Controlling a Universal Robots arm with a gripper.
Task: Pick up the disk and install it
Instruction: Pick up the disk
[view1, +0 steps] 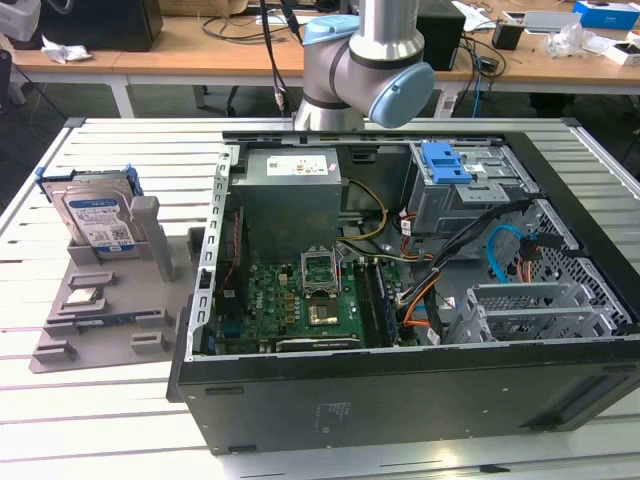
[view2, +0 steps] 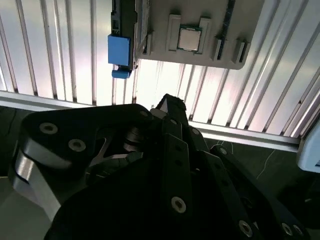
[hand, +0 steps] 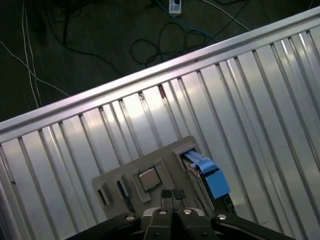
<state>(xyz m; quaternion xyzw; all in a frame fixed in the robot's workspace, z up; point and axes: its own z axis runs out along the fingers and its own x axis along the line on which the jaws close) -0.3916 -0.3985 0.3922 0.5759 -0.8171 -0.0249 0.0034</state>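
Observation:
The disk (view1: 100, 220) stands upright in a grey holder (view1: 100, 300) on the slatted table, at the exterior view's left. It is silver with a white-and-blue label and a bright blue bracket. In both wrist views I see it edge-on from above, the disk (hand: 206, 175) beside a small square chip (hand: 147, 178) and the disk (view2: 120, 52) at the holder's end. My gripper (hand: 172, 194) hovers high over the holder (hand: 125, 180), its fingertips close together with nothing between them. The gripper (view2: 167, 106) is apart from the disk.
An open computer case (view1: 400, 300) lies on the table at the exterior view's right, with motherboard, cables and a drive cage with a blue latch piece (view1: 445, 165). The arm's base (view1: 365, 65) stands behind the case. The table edge (hand: 150, 75) and floor cables lie beyond.

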